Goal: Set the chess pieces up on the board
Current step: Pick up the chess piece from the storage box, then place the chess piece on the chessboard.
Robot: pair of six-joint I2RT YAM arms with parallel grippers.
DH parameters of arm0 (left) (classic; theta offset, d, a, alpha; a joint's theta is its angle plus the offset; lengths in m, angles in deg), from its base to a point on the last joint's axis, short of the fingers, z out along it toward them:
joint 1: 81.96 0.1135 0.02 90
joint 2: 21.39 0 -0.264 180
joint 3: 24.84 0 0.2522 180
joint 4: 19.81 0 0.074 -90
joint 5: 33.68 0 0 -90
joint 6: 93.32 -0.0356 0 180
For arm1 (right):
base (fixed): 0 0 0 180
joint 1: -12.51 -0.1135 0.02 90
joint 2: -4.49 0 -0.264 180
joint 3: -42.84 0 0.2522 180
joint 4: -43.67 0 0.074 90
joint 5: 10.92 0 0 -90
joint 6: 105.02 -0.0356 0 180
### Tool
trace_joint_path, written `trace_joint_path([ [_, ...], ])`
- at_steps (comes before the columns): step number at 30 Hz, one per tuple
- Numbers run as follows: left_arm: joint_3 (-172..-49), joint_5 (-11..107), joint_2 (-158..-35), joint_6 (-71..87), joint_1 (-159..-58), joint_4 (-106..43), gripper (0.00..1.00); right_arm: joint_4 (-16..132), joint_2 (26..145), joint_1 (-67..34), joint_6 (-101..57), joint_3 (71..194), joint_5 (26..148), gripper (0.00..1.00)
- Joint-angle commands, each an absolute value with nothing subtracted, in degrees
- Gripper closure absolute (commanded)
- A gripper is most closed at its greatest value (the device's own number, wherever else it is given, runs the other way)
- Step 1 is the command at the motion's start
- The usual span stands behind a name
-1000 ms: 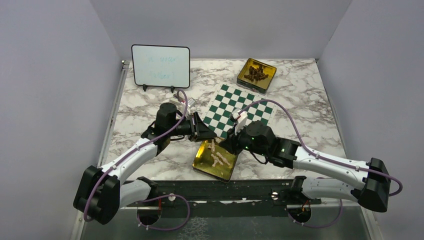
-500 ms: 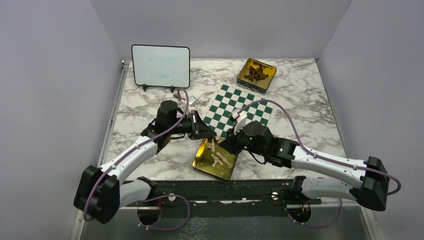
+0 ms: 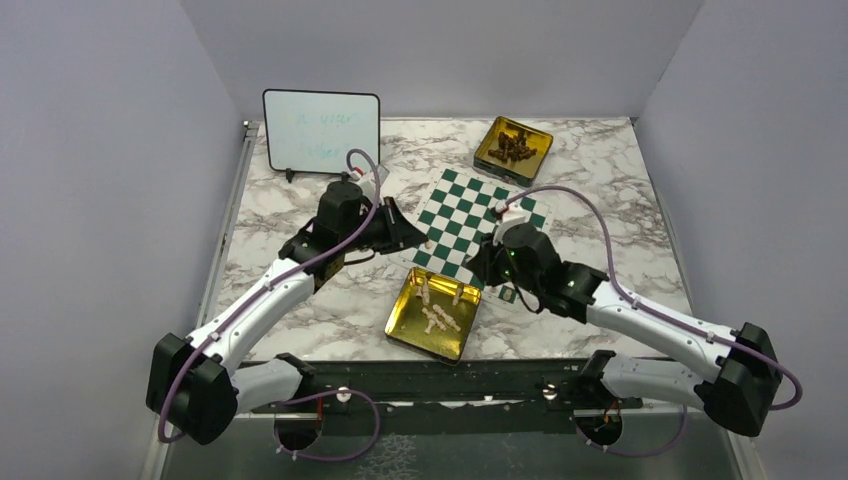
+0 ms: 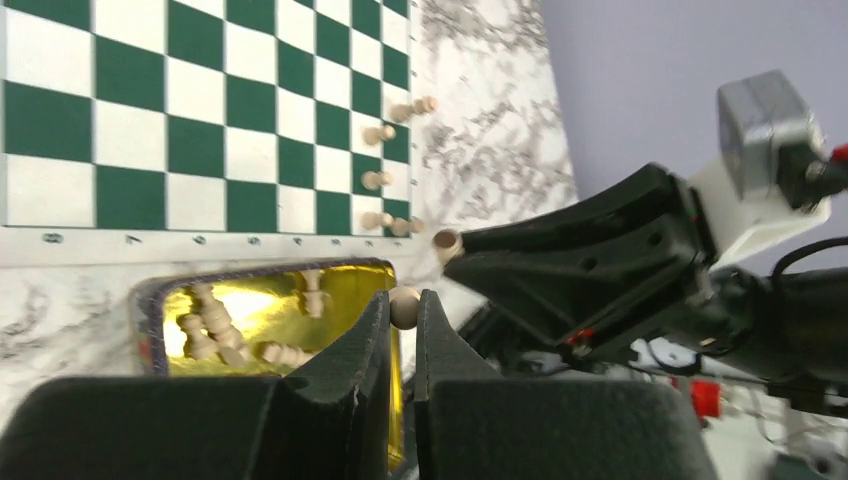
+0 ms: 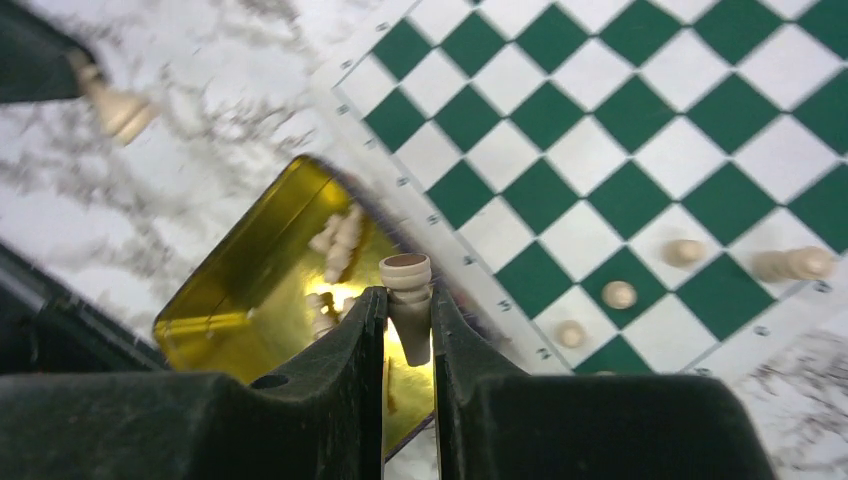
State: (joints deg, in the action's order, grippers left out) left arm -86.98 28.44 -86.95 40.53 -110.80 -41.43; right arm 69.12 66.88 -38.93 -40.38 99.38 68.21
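Note:
The green and white board (image 3: 482, 217) lies at mid table, also in the left wrist view (image 4: 200, 120) and the right wrist view (image 5: 620, 150). A few cream chess pieces (image 5: 619, 294) stand along its near right edge, also seen in the left wrist view (image 4: 377, 180). More pieces (image 3: 436, 318) lie in the near gold tin (image 3: 405, 325). My left gripper (image 4: 402, 298) is shut on a cream piece (image 4: 405, 310) over the board's near left corner (image 3: 415, 240). My right gripper (image 5: 408, 305) is shut on a cream piece (image 5: 406, 275) over the board's near edge (image 3: 478, 268).
A second gold tin (image 3: 513, 147) with dark pieces stands at the back right. A black-framed whiteboard (image 3: 321, 132) stands at the back left. Both grippers hang close together above the near tin and the board's near edge.
Both grippers have moved back toward the board, each with a cream piece. The right arm swung right, the left arm moved farther back.

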Motion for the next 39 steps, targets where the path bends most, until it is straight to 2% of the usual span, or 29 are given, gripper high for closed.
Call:
trace_joint_path([
  [1, -91.70, 43.17, -89.09, 34.65, -115.13, -43.77, 0.94, 72.30, 66.06, -32.11, -40.36, 101.18, 67.17, 0.86],
  [10, -103.70, 62.59, -100.31, 28.20, -126.29, -44.14, 0.93, 74.85, 66.08, -12.77, -39.91, 102.87, 69.25, 0.86],
  [20, -113.05, 68.10, -116.19, 26.35, -131.87, -35.95, 0.93, 72.63, 68.96, 7.42, -42.78, 102.07, 77.84, 0.86],
  [25, -120.04, 70.02, -125.29, 25.27, -134.37, -36.20, 0.93, 71.83, 71.44, 11.74, -43.56, 103.33, 81.10, 0.87],
  [39, -135.32, 73.28, -141.81, 24.06, -138.18, -43.73, 0.94, 70.22, 67.05, 13.65, -43.02, 98.12, 80.40, 0.87],
])
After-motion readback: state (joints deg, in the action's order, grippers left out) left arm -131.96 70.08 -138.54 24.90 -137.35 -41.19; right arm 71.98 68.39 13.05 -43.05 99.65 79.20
